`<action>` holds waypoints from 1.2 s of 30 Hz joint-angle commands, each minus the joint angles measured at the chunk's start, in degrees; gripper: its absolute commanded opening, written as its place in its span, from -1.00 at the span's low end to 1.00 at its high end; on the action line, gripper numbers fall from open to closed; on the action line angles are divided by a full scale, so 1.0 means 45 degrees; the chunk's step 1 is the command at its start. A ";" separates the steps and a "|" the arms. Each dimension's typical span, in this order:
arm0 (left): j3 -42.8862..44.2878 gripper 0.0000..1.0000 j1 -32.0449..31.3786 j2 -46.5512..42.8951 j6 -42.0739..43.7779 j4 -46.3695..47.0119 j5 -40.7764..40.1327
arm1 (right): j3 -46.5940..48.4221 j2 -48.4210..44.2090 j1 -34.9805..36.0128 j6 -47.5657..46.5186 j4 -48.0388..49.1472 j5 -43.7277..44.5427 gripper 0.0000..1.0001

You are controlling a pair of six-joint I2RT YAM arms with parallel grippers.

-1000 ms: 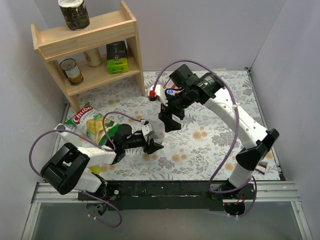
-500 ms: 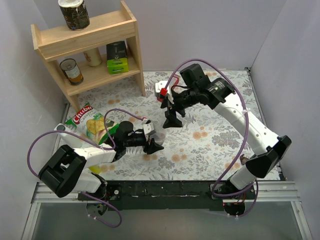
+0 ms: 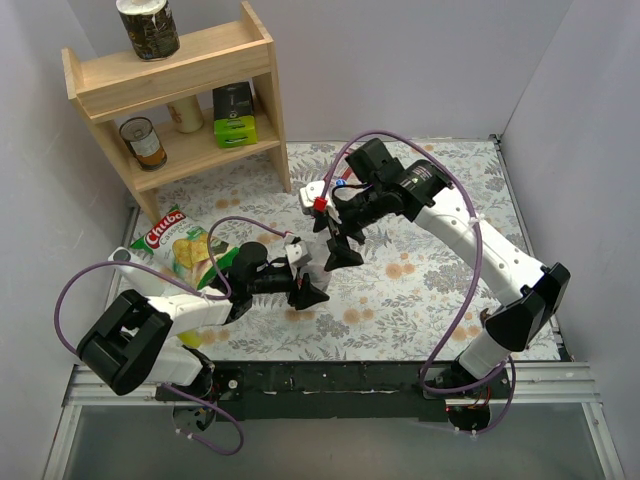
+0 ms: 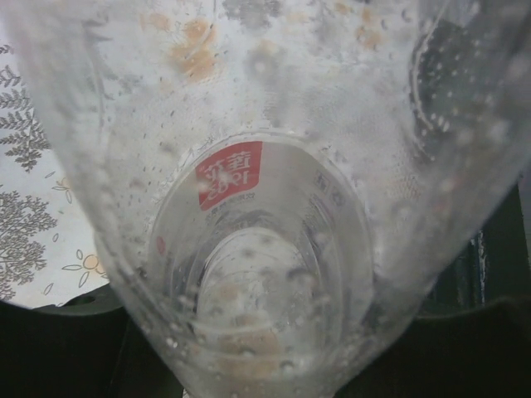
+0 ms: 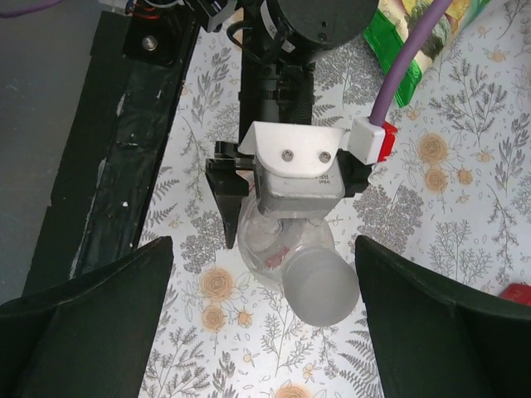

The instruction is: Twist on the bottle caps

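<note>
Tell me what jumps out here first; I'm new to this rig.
The left hand near mid-table grips a clear bottle tipped with a pale cap. The right hand hangs open above it. A bright chips bag lies at the left, near a wooden shelf of cans.

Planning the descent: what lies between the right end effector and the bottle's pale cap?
Nothing but air: the right wrist view shows the open right end effector facing the pale cap.

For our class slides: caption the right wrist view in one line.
Open right gripper over a clear bottle with pale cap, held by left gripper.
</note>
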 commanded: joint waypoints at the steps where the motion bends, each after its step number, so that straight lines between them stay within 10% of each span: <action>1: 0.0338 -1.00 0.0101 -0.0343 -0.1037 0.0796 -0.0056 | -0.0433 -0.0699 0.0011 -0.0218 -0.0386 0.0313 0.93; 26: 0.0201 -1.00 0.0492 -0.0284 -0.2230 0.1365 -0.0799 | -0.2544 -0.1814 0.0011 0.0777 -0.1498 0.2596 0.94; 36: 0.2581 -1.00 0.0511 -0.0109 0.5419 -0.6572 0.2521 | 0.0857 -0.1675 -0.1024 -0.2263 -0.0893 0.1661 0.50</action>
